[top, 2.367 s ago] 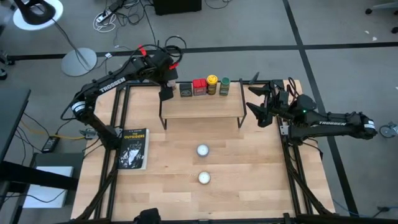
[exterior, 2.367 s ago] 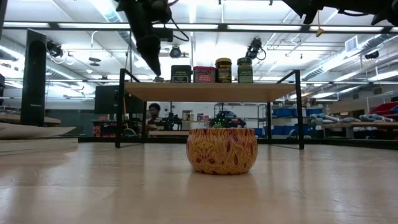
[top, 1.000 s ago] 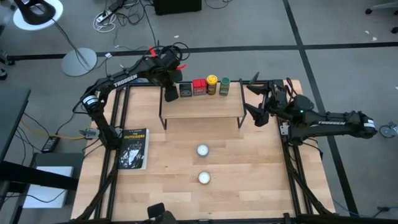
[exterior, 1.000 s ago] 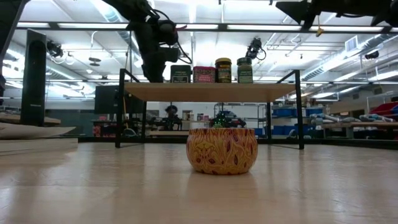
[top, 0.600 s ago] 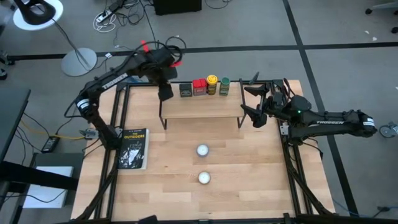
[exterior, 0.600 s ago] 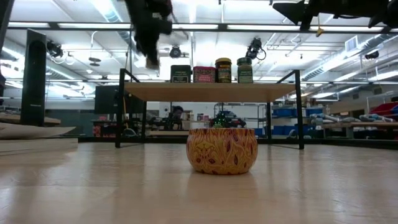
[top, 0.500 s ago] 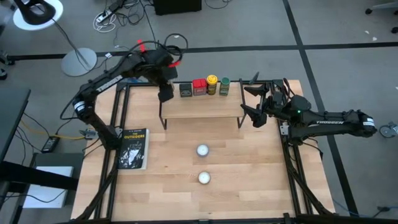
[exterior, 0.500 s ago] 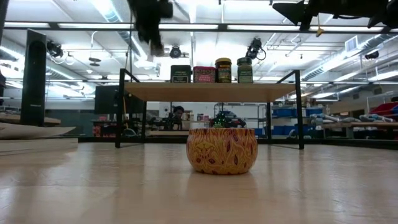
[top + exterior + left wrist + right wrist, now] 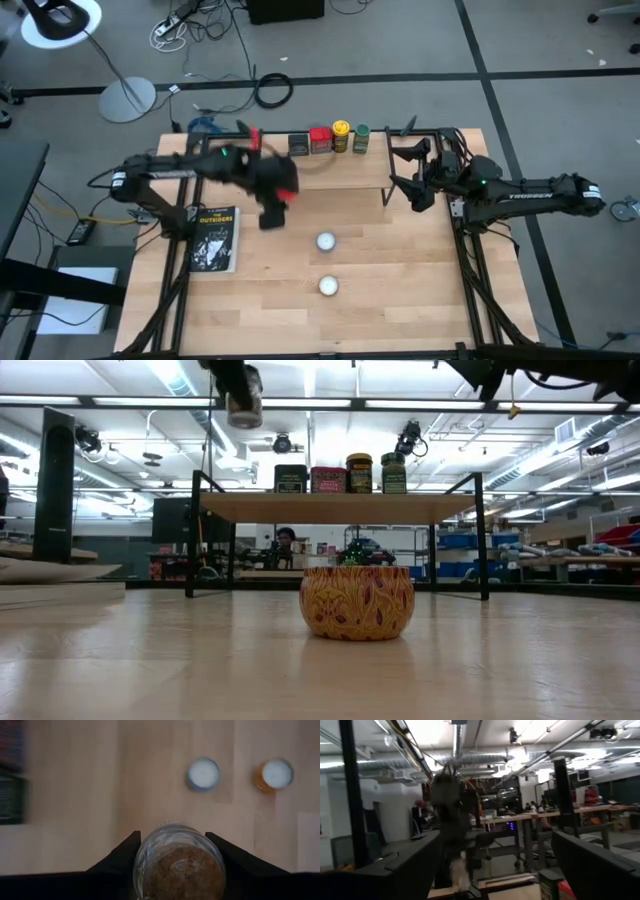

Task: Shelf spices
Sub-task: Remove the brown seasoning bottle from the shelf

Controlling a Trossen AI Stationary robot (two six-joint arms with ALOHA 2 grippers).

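Note:
The shelf (image 9: 330, 172) stands at the table's far middle on its black legs. Along its far edge stand the dark square tin (image 9: 298, 144), the red box (image 9: 320, 139), the yellow-lidded jar (image 9: 341, 134) and the green-lidded jar (image 9: 362, 137), all seen too in the low view on the plank (image 9: 340, 507). My left gripper (image 9: 272, 213), blurred, hangs over the table near the shelf's left end, shut on the tan jar (image 9: 178, 865). My right gripper (image 9: 398, 170) is open, beside the shelf's right end. My left gripper pinches the tan jar between its two fingers (image 9: 122, 855), one on each side of its round glass wall (image 9: 145, 851). The fingers come from above, pointing down. The jar (image 9: 243, 400) hangs below them, lifted clear, well above shelf height.
Two white round objects (image 9: 325, 241) (image 9: 328, 286) sit on the table nearer than the shelf; in the low view one shows as a patterned tin (image 9: 357, 602). A book (image 9: 215, 240) lies at the table's left. The right wrist view shows the left arm (image 9: 451, 815) ahead.
My left gripper, now shut on the jar, has moved from the shelf's far left end, beside the dark tin, and swung fast toward the table's near edge, past the shelf's left end. The four containers on the shelf have stayed put.

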